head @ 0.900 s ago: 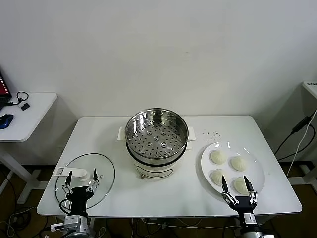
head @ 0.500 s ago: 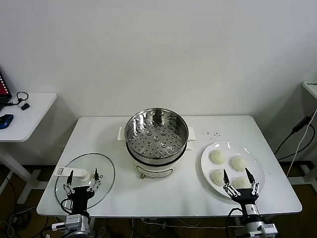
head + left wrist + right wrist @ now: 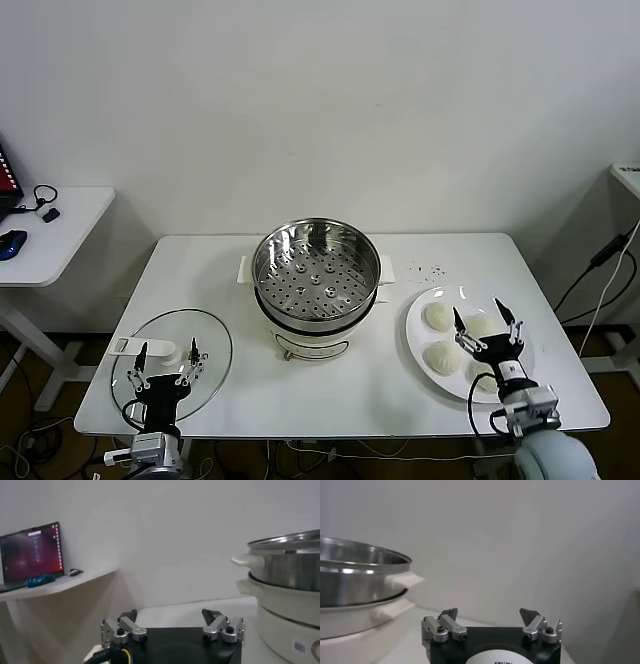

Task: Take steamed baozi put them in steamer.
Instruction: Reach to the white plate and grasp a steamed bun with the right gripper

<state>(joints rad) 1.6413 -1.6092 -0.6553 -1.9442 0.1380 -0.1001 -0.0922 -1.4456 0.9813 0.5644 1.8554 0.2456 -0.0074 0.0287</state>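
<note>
The steamer (image 3: 316,285), a shiny steel pot with a perforated tray on a cream base, stands at the table's middle with nothing in it. Several cream-white steamed baozi lie on a white plate (image 3: 455,296) to its right, among them one (image 3: 438,316) at the plate's back left and one (image 3: 443,357) nearer the front. My right gripper (image 3: 479,316) hovers open over the plate, its fingers either side of a back bun (image 3: 481,326), and its body hides part of the front right bun. In the right wrist view the gripper (image 3: 489,612) is open and holds nothing, with the steamer (image 3: 355,585) beside it.
My left gripper (image 3: 166,348) rests open over a round glass lid (image 3: 215,350) at the table's front left. The left wrist view shows it (image 3: 171,614) with the steamer (image 3: 290,580) to one side. A side desk (image 3: 50,235) with a laptop stands far left.
My right gripper has moved from the table's front edge away from me, out over the plate and the baozi, staying open. The left arm has not moved.
</note>
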